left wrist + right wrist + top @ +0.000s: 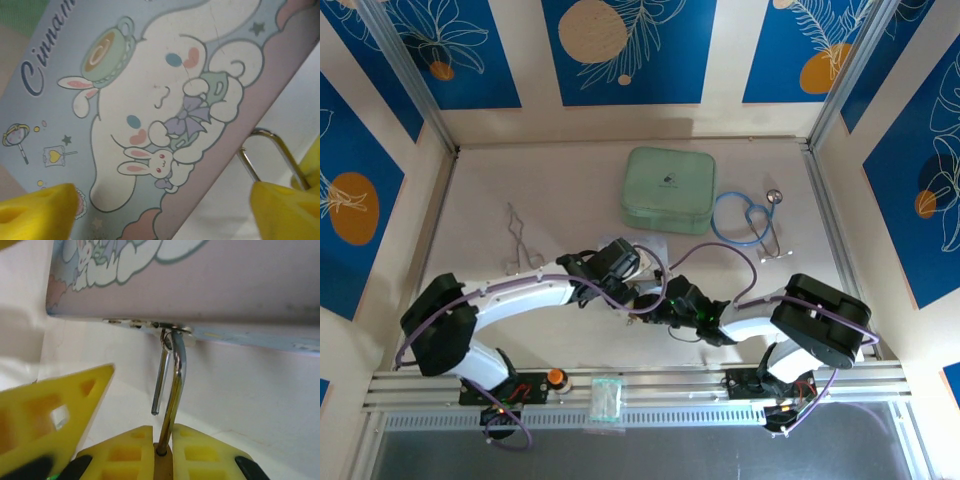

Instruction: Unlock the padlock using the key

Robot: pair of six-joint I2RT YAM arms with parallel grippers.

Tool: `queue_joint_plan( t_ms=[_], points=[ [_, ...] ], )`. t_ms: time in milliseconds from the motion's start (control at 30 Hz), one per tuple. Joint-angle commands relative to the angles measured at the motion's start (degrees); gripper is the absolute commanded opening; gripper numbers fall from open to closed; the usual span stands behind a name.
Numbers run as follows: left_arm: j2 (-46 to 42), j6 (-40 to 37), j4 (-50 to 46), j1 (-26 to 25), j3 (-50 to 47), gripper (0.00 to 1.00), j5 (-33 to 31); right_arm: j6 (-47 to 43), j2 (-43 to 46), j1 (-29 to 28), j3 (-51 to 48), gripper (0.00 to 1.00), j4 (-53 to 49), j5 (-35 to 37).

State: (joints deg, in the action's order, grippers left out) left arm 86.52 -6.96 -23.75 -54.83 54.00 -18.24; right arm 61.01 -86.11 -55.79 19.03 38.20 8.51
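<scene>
Padlock (175, 375) hangs from the small latch (172, 331) on the front edge of the cartoon tin (225, 280), shackle threaded through the latch loop. Its brass body is at the bottom of the right wrist view, clamped between the right fingers (142, 440), which are narrow and tight on it. My guess is that the grip steadies the lock and keeps it pulled away from the tin wall. One shackle leg runs down into the body. The thinner leg ends free in the air above it, so the lock looks sprung open already, though I can't be sure from this angle. The key slot would be on the underside, buried in the grip.

Left fingers (40, 207) are spread wide and hold nothing. They hover over the tin lid with the shackle just inside the right-hand one, probably so that arm can work beside the held lock. One of them also crosses the left of the right wrist view.

Both arms meet mid-surface (520, 180). A green case (668, 190), a stethoscope (750, 220) and forceps (520, 240) lie well apart from the work.
</scene>
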Motion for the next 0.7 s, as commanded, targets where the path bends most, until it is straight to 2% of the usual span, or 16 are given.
queue_joint_plan(
  t_ms=[0,133,300,400,500,533,600,667],
  points=[
    [3.62,-1.38,-5.86,-1.01,-0.38,0.77,-3.14,11.32,-2.95,1.8,-5.16,0.11,-17.02,-0.26],
    [3.43,-0.48,-4.72,-1.51,-1.86,0.69,-3.83,9.0,1.71,1.86,-3.77,0.1,-23.1,0.34],
    [2.46,0.09,-3.51,-1.51,-1.92,0.6,-0.26,8.08,6.92,3.81,-4.5,0.1,-27.25,0.45],
    [2.92,0.57,-4.67,-2.66,-0.83,0.55,1.05,9.06,6.87,6.54,-6.78,0.11,-23.51,-1.12],
    [4.79,2.7,-6.7,-3.73,0.76,0.53,1.65,10.01,2.87,6.48,-5.69,0.1,-19.38,-1.04],
    [5.83,3.31,-7.75,-4.13,1.55,0.49,1.57,11.15,0.87,6.57,-5.95,0.09,-15.66,-1.41],
    [7.82,4.27,-9.29,-5.13,2.87,0.48,0.92,13.28,-2.63,6.57,-6.81,0.09,-7.91,-2.11],
    [9.56,4.86,-10.4,-5.91,3.92,0.48,0.64,14.57,-4.87,6.04,-6.46,0.08,-5.48,-2.0]
  ],
)
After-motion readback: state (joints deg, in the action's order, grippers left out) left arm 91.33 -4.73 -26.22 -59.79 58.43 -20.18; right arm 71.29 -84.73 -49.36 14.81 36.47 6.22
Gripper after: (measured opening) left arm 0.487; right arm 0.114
